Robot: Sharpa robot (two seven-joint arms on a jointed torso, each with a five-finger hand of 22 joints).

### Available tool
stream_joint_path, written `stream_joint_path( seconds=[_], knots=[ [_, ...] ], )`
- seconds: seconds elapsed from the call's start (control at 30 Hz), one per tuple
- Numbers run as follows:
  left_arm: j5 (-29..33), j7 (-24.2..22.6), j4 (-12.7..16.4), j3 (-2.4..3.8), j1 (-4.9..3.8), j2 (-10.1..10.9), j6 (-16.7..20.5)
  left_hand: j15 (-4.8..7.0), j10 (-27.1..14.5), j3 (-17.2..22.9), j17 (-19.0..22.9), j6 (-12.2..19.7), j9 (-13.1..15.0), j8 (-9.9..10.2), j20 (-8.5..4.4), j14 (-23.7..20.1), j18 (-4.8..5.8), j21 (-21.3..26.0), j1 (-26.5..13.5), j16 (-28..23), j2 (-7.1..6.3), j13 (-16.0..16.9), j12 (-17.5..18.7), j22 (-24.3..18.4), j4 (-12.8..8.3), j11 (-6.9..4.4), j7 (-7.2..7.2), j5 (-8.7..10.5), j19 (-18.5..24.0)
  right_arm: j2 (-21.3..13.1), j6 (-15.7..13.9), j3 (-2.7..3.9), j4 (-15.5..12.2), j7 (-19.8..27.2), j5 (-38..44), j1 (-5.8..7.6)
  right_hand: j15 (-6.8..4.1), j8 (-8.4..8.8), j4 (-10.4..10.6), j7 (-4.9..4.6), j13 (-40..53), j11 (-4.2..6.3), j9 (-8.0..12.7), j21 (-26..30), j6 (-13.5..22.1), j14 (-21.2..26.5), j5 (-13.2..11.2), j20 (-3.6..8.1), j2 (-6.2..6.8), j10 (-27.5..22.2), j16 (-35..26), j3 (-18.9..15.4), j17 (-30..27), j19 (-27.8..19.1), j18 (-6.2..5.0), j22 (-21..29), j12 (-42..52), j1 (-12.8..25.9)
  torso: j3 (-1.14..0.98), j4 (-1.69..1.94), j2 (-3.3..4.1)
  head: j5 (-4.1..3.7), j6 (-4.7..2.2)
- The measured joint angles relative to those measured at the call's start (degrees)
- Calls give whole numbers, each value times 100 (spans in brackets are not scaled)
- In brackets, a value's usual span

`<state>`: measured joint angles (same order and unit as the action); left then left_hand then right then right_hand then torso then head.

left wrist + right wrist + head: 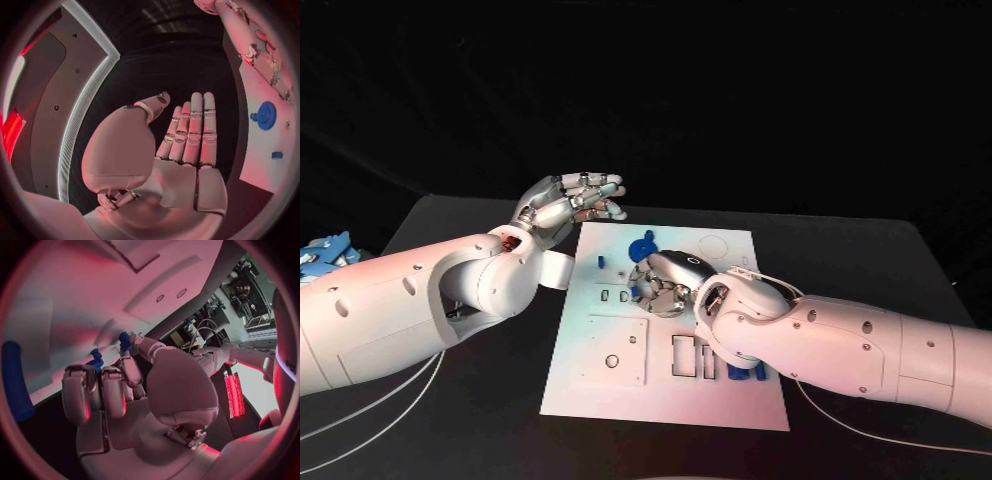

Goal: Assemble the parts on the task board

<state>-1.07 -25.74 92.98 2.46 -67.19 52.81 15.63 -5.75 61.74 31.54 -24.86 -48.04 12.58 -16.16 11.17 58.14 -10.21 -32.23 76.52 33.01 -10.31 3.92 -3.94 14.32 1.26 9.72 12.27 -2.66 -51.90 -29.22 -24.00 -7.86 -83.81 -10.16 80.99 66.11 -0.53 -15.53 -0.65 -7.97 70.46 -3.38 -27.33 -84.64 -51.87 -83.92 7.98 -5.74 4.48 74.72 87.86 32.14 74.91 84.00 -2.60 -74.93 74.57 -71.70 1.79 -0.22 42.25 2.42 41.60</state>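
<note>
Task board [610,345], a white plate, lies in the middle of the black desk [862,260], long side running away from the robot. Its near part carries rectangular cut-outs, two of them tall slots beside the right arm, and a small square plate with round holes. A blue gear-shaped part [642,246] sits on the far part of the board, next to a faint ring outline; a small blue peg [602,262] stands just beside it toward the left edge. More blue shows at the board's near right, mostly covered by the right forearm, so its shape cannot be made out.

Left robot hand [571,204] hovers off the board's far left corner, fingers straight and side by side, palm empty. Right robot hand [668,283] hovers over the board's middle, fingers curled down onto a small blue part [95,361] and pinching it above the board's surface; the part is largely hidden by the fingers. A long blue piece [15,380] lies apart from it, cut off at the wrist view's rim.
</note>
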Motion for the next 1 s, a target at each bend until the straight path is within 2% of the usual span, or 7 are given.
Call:
stream_joint_path(
  seconds=[0.23,0.3,0.57,0.73,1.0],
  knots=[
    [0,1,0,0,0,0,0,0,0,0,0,0,0,0,0,0,0,0,0,0,0,0,0,0,0,0,0,0,0,30,5,7,22,-1,35,-17,0,-2,10,5,0,0,-5,0,5,0,-1,0,24,0,0,-10,0,0,0,0,0,24,3,6,-1,2,16],
    [0,1,0,0,0,1,0,0,0,0,1,0,-1,0,0,0,0,0,0,0,0,0,0,-1,0,0,0,0,0,39,5,8,31,-1,42,-21,0,-49,16,7,0,0,-5,0,7,0,-1,0,24,0,0,-16,0,0,0,0,0,24,3,7,-1,1,16],
    [0,2,0,0,0,3,0,0,0,0,1,0,-1,0,0,0,0,0,0,0,0,0,0,-1,0,0,0,0,0,62,5,9,61,9,55,-29,0,-68,12,18,0,0,-13,0,18,0,-3,-1,31,0,0,-21,0,0,0,1,0,31,7,-3,-1,1,22],
    [0,3,0,0,0,6,0,0,0,0,1,0,4,0,-2,0,0,0,0,0,0,6,0,6,0,0,0,0,41,64,5,9,70,11,58,-32,0,-68,12,26,0,0,-141,0,26,0,-3,-1,46,0,0,-21,0,0,0,2,0,46,8,0,-2,4,29],
    [0,3,-3,0,0,8,0,0,0,0,2,0,4,0,-2,0,0,0,0,0,0,5,0,6,0,0,0,0,41,43,-16,8,60,13,59,-38,0,-68,12,15,1,0,-149,0,14,0,-5,-1,46,0,0,-21,0,0,0,2,0,45,8,4,-3,-1,29]
  ],
)
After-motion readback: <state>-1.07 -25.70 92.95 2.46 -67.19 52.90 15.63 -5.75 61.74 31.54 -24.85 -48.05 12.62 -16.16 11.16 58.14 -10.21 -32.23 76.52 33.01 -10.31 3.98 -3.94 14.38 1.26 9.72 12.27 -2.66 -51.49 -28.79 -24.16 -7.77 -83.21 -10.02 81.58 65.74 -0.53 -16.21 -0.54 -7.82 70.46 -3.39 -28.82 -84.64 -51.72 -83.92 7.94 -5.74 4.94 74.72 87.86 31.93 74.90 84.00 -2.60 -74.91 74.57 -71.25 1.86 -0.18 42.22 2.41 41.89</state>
